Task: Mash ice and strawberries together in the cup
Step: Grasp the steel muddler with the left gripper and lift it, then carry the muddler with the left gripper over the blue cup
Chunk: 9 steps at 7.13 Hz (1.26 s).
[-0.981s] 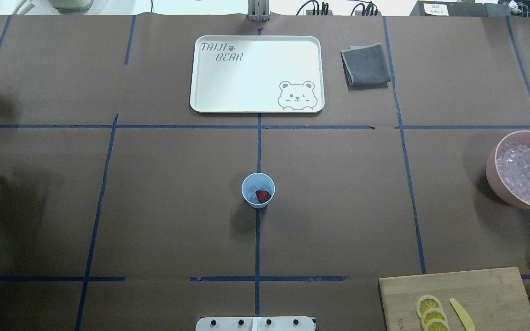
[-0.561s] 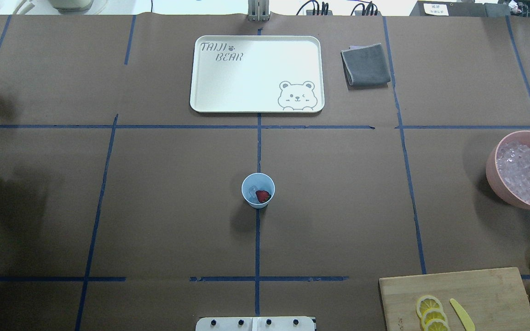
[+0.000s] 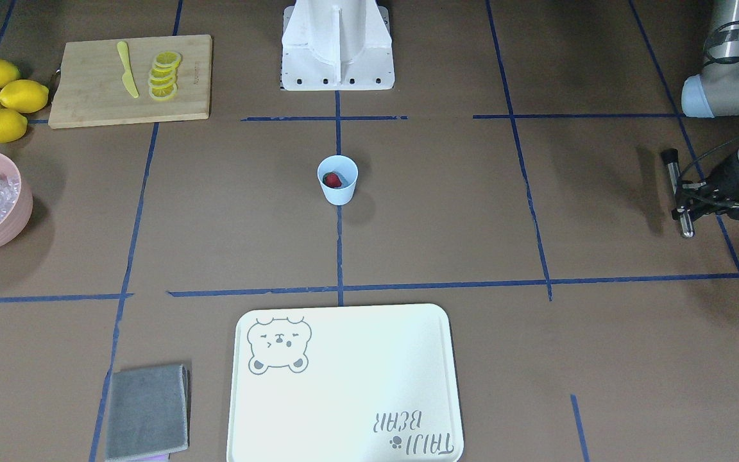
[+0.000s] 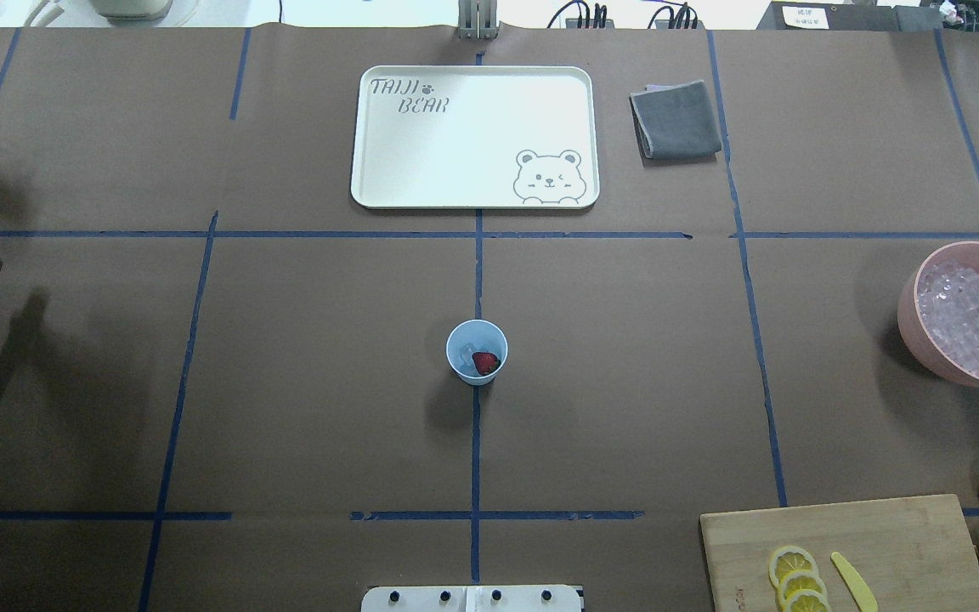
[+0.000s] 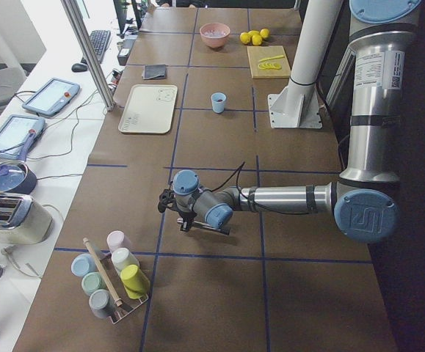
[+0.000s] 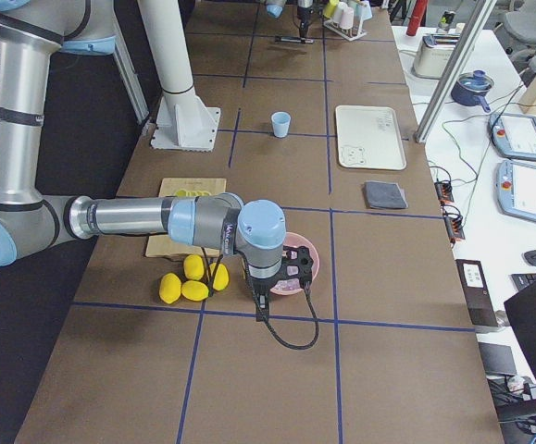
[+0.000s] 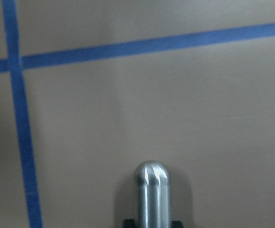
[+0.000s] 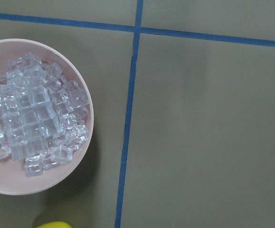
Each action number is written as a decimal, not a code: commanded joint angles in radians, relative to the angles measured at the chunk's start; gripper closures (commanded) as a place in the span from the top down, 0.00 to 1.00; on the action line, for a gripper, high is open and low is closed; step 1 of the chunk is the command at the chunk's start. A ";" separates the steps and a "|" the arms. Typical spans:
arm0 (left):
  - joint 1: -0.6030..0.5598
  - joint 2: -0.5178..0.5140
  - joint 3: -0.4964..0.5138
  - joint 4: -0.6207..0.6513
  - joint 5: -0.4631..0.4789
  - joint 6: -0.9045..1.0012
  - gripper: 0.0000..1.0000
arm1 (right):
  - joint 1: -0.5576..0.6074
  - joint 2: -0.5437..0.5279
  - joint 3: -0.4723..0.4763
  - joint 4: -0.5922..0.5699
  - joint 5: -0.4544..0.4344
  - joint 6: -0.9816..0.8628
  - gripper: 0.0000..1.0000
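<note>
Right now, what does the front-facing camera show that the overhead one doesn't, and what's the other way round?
Only front-facing: the left arm, with the left hand gripping a metal muddler that overhead clips at its edge, and all four lemons; overhead catches two. Only overhead: black cables beyond the table's far edge, and a clear ice cube beside the strawberry in the cup. Both: that blue cup, the bear tray, grey cloth, cutting board with lemon slices, and pink bowl.
</note>
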State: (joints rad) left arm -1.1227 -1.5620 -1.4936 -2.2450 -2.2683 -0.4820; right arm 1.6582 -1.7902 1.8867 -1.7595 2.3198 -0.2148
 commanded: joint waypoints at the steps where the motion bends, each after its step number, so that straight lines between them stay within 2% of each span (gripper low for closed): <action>1: 0.000 -0.067 -0.111 -0.094 -0.007 0.026 0.03 | 0.000 0.000 0.000 0.000 0.001 0.000 1.00; 3: 0.007 -0.218 -0.120 -0.246 -0.013 -0.004 0.05 | 0.002 -0.002 0.000 0.000 0.000 0.000 1.00; 4: 0.039 -0.251 -0.138 -0.315 -0.008 -0.060 0.05 | 0.000 -0.003 -0.003 0.000 0.000 0.000 1.00; 6: 0.192 -0.308 -0.126 -0.555 -0.002 -0.107 0.04 | 0.002 -0.003 0.002 0.000 0.000 0.000 1.00; 7: 0.237 -0.343 -0.132 -0.605 0.009 -0.113 0.02 | 0.000 0.000 -0.001 0.000 0.000 0.000 1.00; 9: 0.355 -0.386 -0.123 -0.733 0.163 -0.116 0.01 | 0.002 0.000 0.000 0.000 0.000 0.000 1.00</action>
State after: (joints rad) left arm -0.8470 -1.9180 -1.6251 -2.8898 -2.1888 -0.5975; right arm 1.6588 -1.7906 1.8865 -1.7595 2.3194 -0.2141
